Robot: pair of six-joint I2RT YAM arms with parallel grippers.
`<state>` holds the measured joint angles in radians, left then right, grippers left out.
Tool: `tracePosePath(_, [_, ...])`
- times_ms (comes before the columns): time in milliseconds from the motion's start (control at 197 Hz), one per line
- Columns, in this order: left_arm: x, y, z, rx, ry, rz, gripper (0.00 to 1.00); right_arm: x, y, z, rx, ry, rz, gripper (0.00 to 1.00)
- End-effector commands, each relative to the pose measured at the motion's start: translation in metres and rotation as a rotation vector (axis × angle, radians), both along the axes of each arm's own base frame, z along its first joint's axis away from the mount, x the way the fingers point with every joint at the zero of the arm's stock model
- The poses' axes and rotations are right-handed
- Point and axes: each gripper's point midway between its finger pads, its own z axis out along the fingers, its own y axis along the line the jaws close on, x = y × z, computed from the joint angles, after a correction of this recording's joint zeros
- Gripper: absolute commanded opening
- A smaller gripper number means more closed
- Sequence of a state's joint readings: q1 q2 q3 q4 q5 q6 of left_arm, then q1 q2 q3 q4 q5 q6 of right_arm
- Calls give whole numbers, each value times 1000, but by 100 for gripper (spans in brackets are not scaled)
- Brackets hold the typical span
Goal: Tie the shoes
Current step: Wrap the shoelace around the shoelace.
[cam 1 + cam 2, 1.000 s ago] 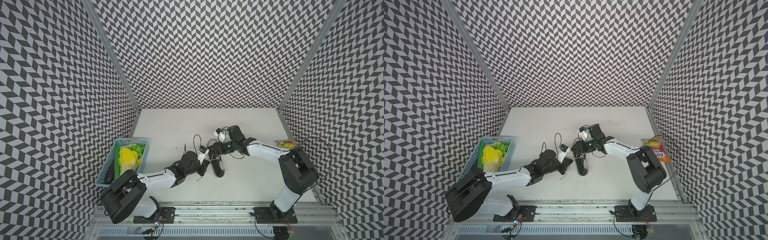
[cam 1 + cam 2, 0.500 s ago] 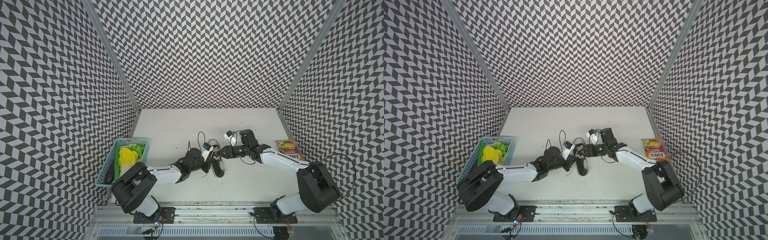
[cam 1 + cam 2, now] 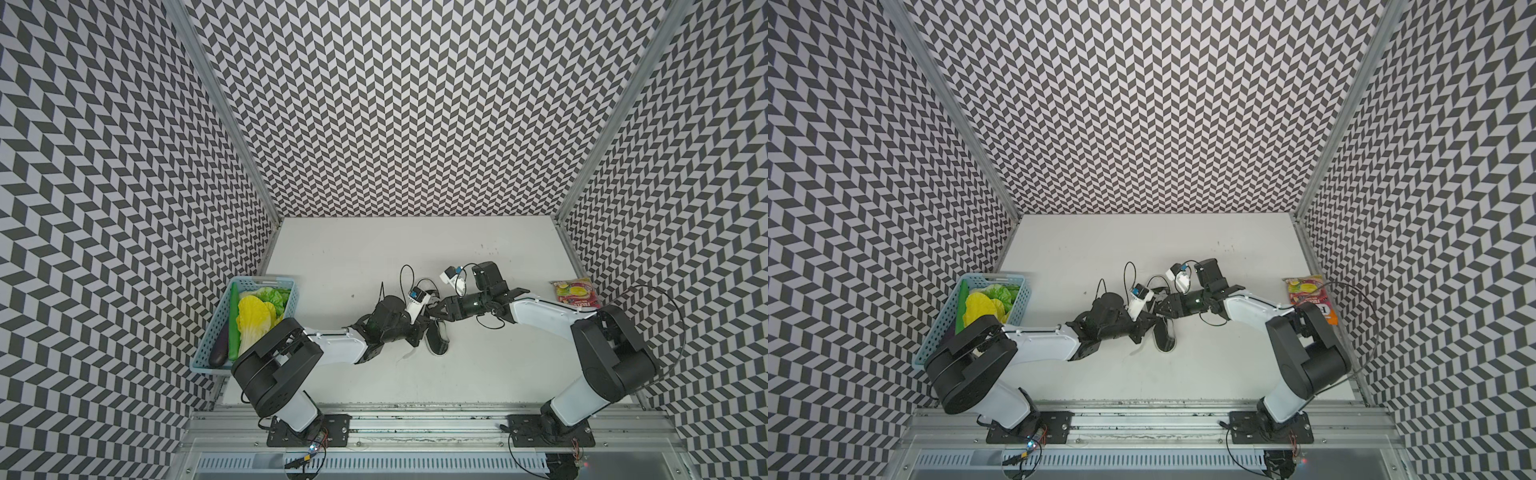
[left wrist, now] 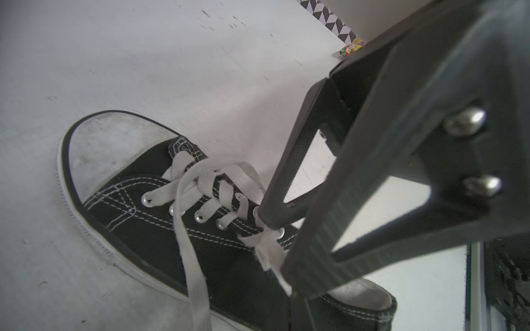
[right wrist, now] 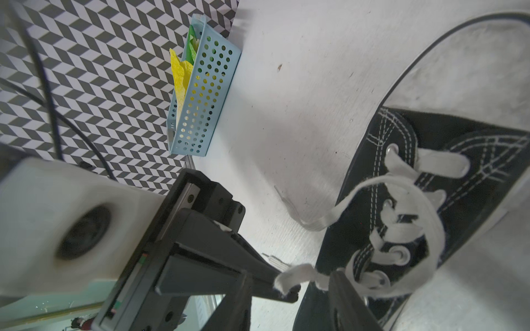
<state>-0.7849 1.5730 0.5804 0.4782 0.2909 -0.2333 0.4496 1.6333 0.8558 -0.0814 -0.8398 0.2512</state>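
**Desk** (image 3: pixel 353 257): white top, walled on three sides in a black-and-white chevron pattern.

**Shoe** (image 3: pixel 437 340): one black canvas sneaker with a white toe cap and white sole edge. It stands on its sole near the middle of the desk, between the two arms.

**Laces** (image 4: pixel 186 229): white, threaded through the eyelets, untied. One strand loops across the tongue and trails down the shoe's side to the desk.

**Left claw** (image 4: pixel 275 252): closed, pinching a lace end beside the top eyelets.

**Right claw** (image 5: pixel 289 282): jaws partly apart, with one finger on each side of that lace end and of the left claw's tip. It is not seen to clamp anything.

**Basket** (image 3: pixel 266 280): pale blue, perforated, at the desk's left edge against the wall, well apart from the shoe.
- cucumber (image 3: pixel 234 324) lying along the outer side
- eggplant (image 3: pixel 219 355) at the near end
- yellow cabbage (image 3: pixel 255 320) in the middle
- green lettuce (image 3: pixel 274 296) at the far end

**Snack bag** (image 3: pixel 575 293): colourful, lying flat at the desk's right edge beside the wall.
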Motion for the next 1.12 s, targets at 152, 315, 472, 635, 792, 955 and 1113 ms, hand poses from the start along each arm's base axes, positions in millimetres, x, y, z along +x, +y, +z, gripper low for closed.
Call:
tracePosePath(152, [2,-10,14,-38,-28,-24,0,7,9,0,17,-46,45,43])
tracePosePath(315, [2,-10,14,-40,-27,-28,0,6,10,-4,21,-43,60,43])
tracePosePath(472, [2,-9,13,-36,-24,-24,1,6,12,-1,40,-48,72,20])
tracePosePath(635, [7,-2,15,-24,-31,24,32,7,12,10,58,-84,52,0])
tracePosePath(792, [14,18,17,14,-55,133,53,13,7,14,37,-125,11,0])
tracePosePath(955, [22,39,7,58,-42,218,50,12,4,12,22,-128,-1,0])
tracePosePath(1113, [26,40,-15,127,5,224,39,10,4,9,20,-114,-2,0])
